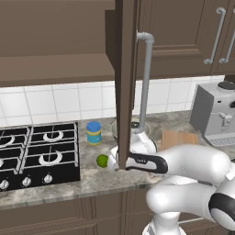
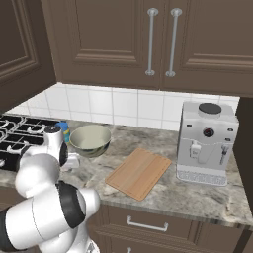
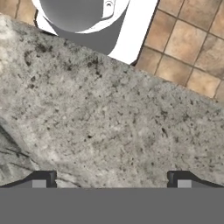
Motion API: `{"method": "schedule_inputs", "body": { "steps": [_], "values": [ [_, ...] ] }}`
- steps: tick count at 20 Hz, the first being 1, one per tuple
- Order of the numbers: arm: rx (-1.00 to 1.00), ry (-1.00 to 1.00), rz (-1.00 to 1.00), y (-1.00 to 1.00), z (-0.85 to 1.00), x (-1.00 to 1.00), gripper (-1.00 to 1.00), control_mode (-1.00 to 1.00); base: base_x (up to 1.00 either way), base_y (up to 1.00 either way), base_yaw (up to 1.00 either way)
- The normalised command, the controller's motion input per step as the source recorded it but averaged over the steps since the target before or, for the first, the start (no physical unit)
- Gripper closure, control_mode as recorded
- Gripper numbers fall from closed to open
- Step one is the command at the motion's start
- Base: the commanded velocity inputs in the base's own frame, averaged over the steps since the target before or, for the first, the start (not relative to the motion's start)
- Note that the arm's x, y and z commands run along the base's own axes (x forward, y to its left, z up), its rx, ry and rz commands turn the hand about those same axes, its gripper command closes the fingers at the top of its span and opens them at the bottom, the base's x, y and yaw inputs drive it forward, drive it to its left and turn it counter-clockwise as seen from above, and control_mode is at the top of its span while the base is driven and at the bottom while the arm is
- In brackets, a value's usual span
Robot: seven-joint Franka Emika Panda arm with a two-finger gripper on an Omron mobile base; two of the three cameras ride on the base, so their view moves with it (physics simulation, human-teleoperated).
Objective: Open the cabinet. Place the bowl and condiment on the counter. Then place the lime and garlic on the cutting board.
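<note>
Left base view: blue-labelled condiment (image 1: 93, 133).

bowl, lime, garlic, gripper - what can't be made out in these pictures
- Bowl: left base view, mostly behind the open cabinet door and the arm; clear in the right base view.
- Lime: left base view, right side close against the gripper.
- Garlic: cannot be told apart anywhere.
- Gripper: hand view, fingertips spread wide over bare counter; nothing between them.
- Condiment: right base view, mostly hidden by the arm.
</note>
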Motion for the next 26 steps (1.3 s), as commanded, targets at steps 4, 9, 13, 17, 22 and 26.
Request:
{"method": "schedule_inputs", "body": {
  "steps": [4,9,13,17,22,26],
  "values": [
    [0.00,0.00,-0.03,0.00,-0.19,0.02,-1.00,-1.00,0.00,0.00,0.00],
    [0.00,0.00,-0.01,0.00,-0.10,0.10,-1.00,-1.00,0.00,0.00,0.00],
    [0.00,0.00,0.00,0.00,-0.04,0.11,-1.00,-1.00,0.00,0.00,0.00],
    [0.00,0.00,0.00,0.00,-0.01,0.12,-1.00,-1.00,0.00,0.00,0.00],
    [0.00,0.00,0.00,0.00,-0.01,0.11,-1.00,-1.00,0.00,0.00,0.00],
    [0.00,0.00,0.00,0.00,-0.05,0.14,-1.00,-1.00,0.00,0.00,0.00]
  ]
}}
